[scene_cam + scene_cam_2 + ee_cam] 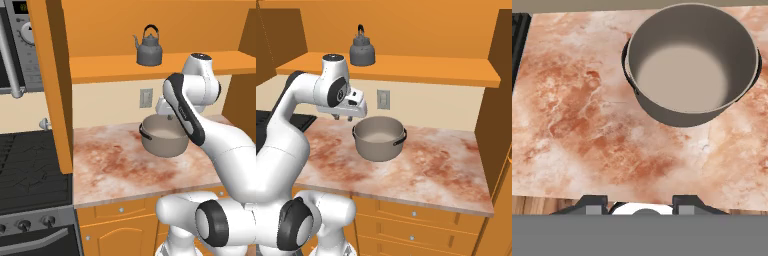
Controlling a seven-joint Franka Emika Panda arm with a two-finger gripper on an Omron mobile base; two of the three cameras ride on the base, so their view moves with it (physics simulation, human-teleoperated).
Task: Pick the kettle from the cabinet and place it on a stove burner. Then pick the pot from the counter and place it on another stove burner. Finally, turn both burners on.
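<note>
Kettle upright on cabinet shelf, at about 1 o'clock above the gripper. Gripper hangs over the counter beside the pot, fingers parted, holding nothing.

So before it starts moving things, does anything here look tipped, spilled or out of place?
Nothing stands out. The kettle stands upright on the cabinet shelf, the pot sits level and empty on the counter, and the gripper hangs above the counter holding nothing.

Kettle (upright) on cabinet shelf
</note>
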